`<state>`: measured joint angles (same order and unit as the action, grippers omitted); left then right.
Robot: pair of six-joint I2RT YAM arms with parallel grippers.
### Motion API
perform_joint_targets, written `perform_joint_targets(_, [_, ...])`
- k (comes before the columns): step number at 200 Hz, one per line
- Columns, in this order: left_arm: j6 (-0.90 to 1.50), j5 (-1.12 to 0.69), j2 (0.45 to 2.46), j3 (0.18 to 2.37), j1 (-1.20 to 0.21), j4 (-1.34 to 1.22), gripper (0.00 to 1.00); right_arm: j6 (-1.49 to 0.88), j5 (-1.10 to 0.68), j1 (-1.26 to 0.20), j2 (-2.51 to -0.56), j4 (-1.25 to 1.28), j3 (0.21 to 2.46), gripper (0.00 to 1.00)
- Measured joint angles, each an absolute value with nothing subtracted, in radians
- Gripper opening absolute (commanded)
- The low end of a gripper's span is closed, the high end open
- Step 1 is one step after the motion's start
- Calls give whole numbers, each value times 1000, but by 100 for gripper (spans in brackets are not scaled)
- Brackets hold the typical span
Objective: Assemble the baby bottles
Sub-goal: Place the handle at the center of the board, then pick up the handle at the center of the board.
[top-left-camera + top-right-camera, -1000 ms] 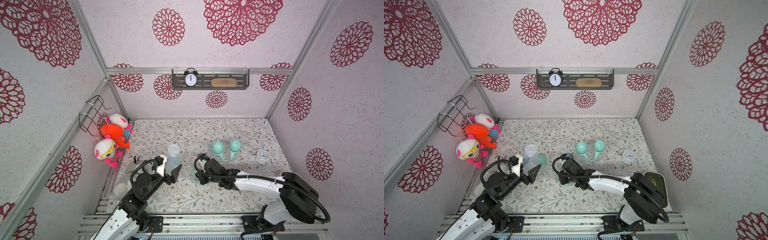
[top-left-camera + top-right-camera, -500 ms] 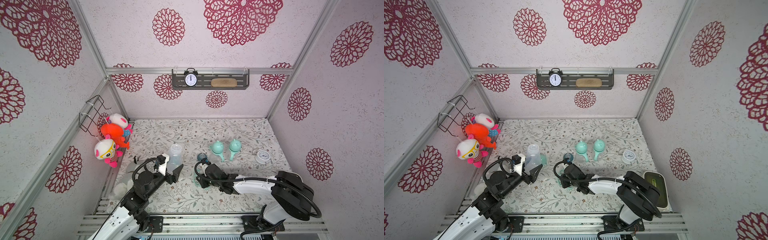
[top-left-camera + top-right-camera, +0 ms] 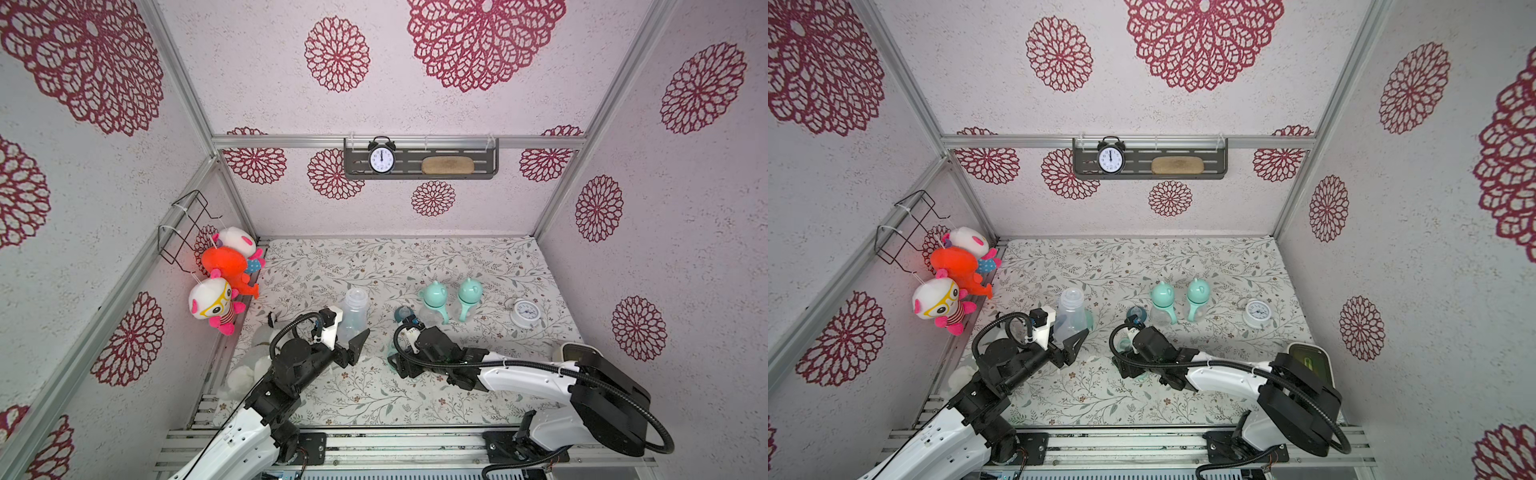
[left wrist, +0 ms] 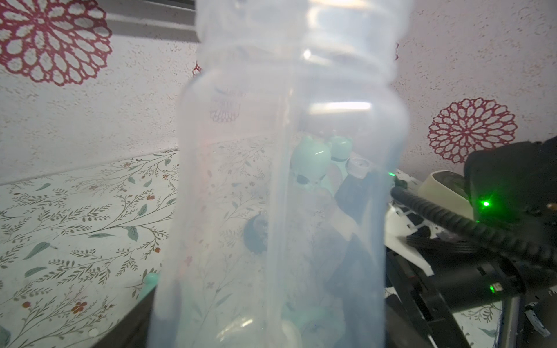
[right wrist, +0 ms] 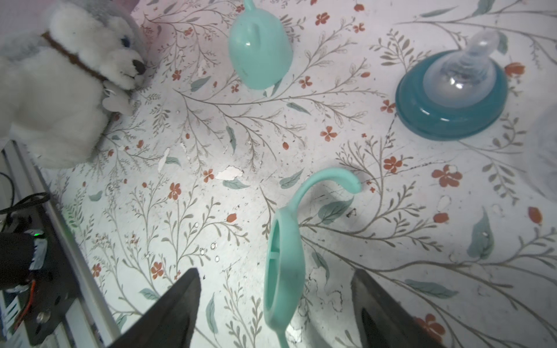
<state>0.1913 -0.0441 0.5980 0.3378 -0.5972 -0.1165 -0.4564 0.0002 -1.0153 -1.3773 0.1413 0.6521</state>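
Left jaws: closed on the clear bottle [image 3: 353,316], held upright. Right jaws: open. The mint handle ring [image 5: 283,265] stands on edge on the worktop [image 5: 187,168] between them, touching neither. The teal collar [image 5: 452,102] lies beyond the tips.

Twin high overhead views of the whole floral table [image 3: 332,266], plus two close, low wrist views.

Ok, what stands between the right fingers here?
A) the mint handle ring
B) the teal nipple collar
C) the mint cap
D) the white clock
A: in the right wrist view the handle ring stands on edge between the open right fingers, touching neither, while the collar and cap lie apart on the mat.
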Motion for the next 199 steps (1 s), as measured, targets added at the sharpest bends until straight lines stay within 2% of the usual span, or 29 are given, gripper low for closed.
perform_joint_targets(39, [191,-48,608,342,-597,-117,0,-351,-49,-1015,-1299,83,598,76])
perform_joint_targets(87, [191,-62,620,349,-597,-121,0,-278,-75,-1015,-1293,52,536,69])
perform_joint_targets(158, [191,-70,631,355,-597,-123,0,-255,-102,-1016,-1430,215,487,60])
perform_joint_targets(199, [191,-70,637,356,-597,-128,0,-252,-111,-1019,-1462,271,488,44])
